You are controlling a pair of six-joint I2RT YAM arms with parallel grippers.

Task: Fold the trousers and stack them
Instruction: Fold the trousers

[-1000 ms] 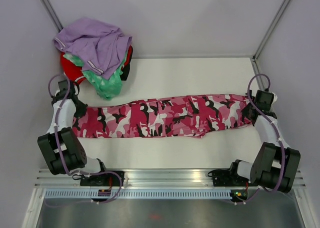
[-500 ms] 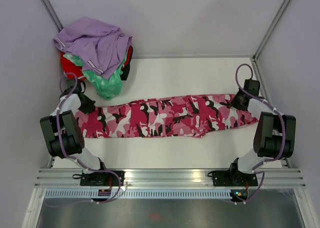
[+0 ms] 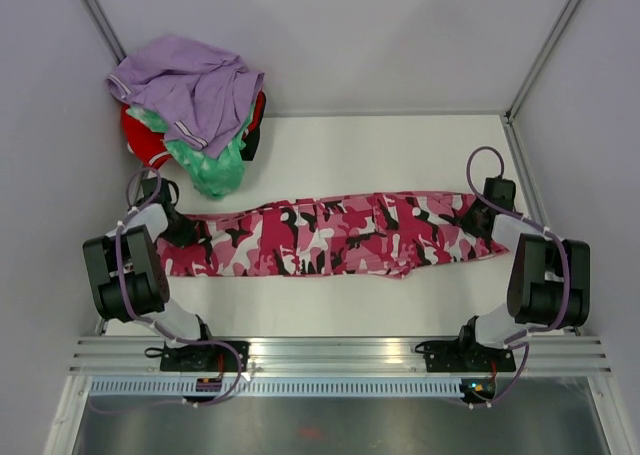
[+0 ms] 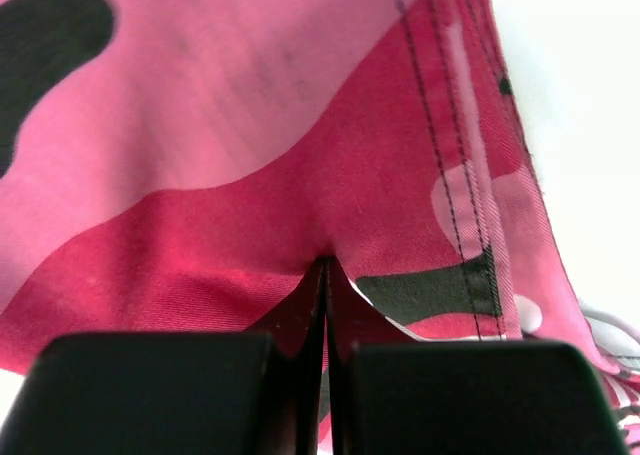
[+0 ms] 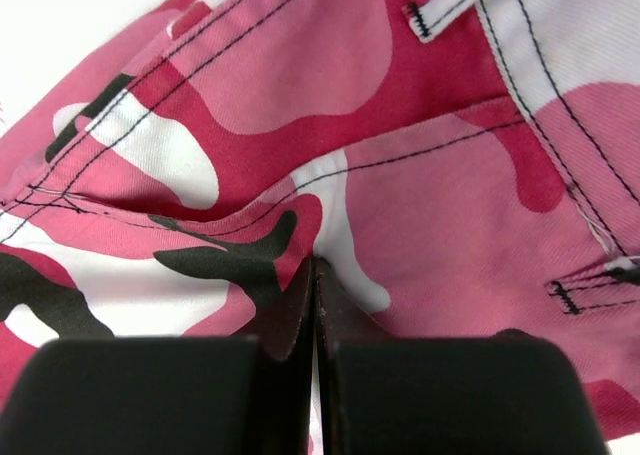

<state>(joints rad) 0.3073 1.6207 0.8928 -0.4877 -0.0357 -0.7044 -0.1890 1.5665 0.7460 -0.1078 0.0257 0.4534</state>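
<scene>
A: Trousers, where?
B: The trousers (image 3: 330,237) are laid out long across the middle of the table (image 3: 370,145), running left to right in the top view, mostly flat.
A: Left gripper?
B: The left gripper (image 3: 187,231) is at the left end of the cloth. Its jaws are pressed together and push down on pink fabric at the tips.
A: Right?
B: The right gripper (image 3: 472,215) is at the right end, with jaws closed tight, pushing down on the camo cloth near the stitched seams.
A: Anything else?
B: Upper left there's a heap: lavender garment (image 3: 190,80) on top, green garment (image 3: 212,165) and red garment (image 3: 140,137) under it. It's near the trousers' left end.
</scene>
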